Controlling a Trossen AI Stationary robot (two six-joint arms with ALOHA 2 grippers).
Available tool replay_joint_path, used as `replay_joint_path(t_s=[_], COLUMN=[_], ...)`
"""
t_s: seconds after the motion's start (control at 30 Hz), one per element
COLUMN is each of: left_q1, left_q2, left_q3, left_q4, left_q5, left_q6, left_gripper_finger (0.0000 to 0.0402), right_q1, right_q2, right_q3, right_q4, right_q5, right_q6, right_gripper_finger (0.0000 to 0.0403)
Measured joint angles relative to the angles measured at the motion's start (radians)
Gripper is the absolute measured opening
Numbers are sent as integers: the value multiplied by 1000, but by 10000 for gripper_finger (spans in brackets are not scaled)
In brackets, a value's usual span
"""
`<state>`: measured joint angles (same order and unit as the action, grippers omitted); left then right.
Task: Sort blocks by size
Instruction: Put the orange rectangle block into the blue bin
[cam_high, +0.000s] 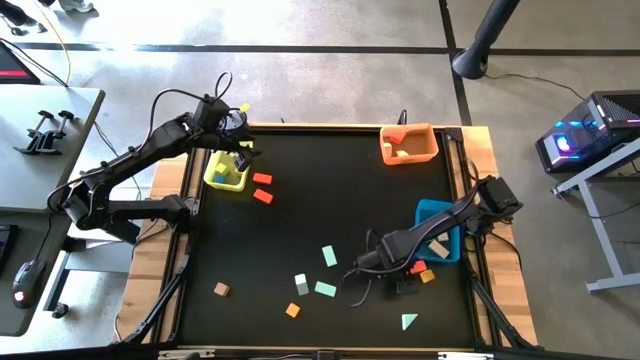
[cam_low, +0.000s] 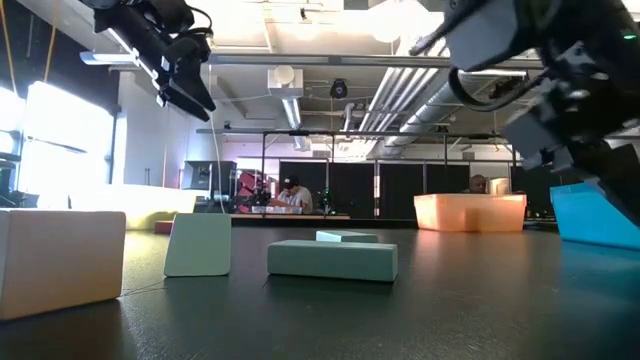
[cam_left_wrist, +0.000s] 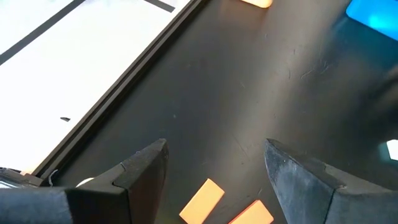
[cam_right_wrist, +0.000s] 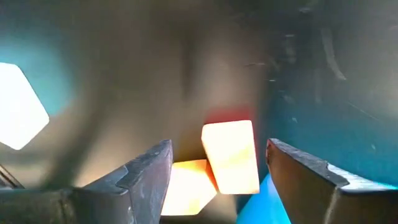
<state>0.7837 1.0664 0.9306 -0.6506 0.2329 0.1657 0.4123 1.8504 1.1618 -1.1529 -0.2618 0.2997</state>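
Right claw (cam_high: 408, 268) spread, low beside blue bin (cam_high: 430, 213), red block (cam_right_wrist: 231, 157) between the jaws. Centre on block, descend squarely, then close. Left claw (cam_high: 243, 150) spread over yellow bin (cam_high: 222, 178).

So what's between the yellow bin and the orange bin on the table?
Nothing. In the high view, the stretch of black mat between the yellow bin and the orange bin is bare. The two red blocks lie beside the yellow bin, off that line.

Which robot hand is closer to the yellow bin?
Left. The left gripper hovers right over the yellow bin; the right gripper is far across the table by the blue bin.
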Motion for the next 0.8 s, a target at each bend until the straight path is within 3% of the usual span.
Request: replay_joint_path(t_s=[0.2, 0.5, 0.63, 0.8], left_q1=[0, 0, 0, 0], left_q2=[0, 0, 0, 0], left_q3=[0, 0, 0, 0], left_q4=[11, 21, 21, 21], left_q5=[0, -1, -1, 0], left_q6=[-10, -32, -32, -32], left_gripper_finger=[252, 252, 252, 252], right_q1=[37, 63, 62, 61], right_q2=[44, 97, 101, 100], right_q3=[0, 1, 1, 1], right_q4=[-12, -18, -5, -4], right_q5=[14, 35, 66, 70], right_q6=[-113, -117, -115, -117], right_gripper_finger=[254, 250, 220, 148])
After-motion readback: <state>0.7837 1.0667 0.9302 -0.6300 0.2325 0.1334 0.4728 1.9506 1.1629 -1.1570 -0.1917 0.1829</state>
